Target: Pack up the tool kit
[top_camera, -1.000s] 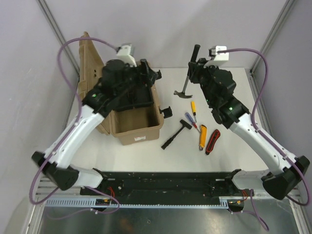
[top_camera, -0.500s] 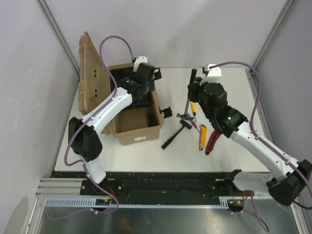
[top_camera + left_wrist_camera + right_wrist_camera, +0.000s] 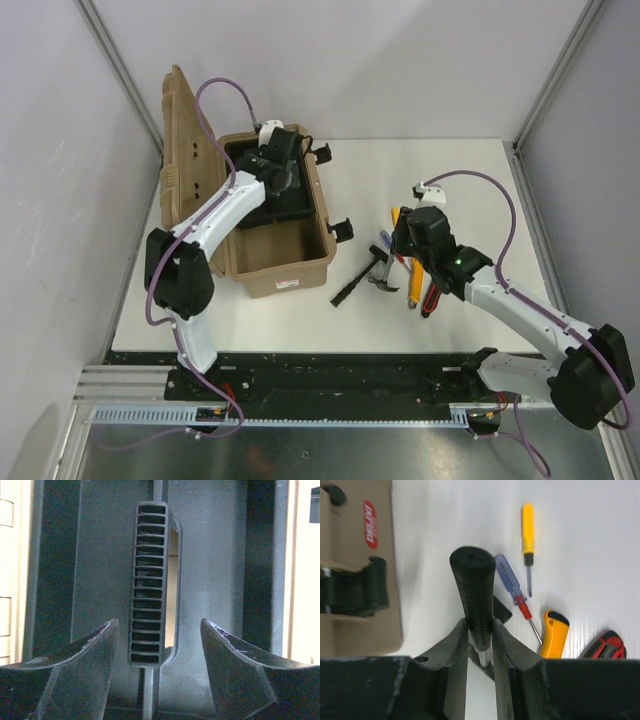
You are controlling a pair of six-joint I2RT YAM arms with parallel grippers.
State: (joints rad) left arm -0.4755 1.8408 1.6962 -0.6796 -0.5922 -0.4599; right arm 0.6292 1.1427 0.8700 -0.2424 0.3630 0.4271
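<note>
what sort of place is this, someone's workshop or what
Probably a robot lab test cell, not a workshop: a white table boxed in by plain grey panels, two robot arms bolted to a rail, and a tan toolbox set out.

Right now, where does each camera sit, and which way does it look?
Top external: above and behind the bases, looking down on table, toolbox, both arms.
Left wrist: looks into the toolbox at the black tray handle, between the fingers of the open left hand.
Right wrist: looks past the right hand, shut on the hammer, to the table.
Shared: top and right wrist both show the yellow knife.
</note>
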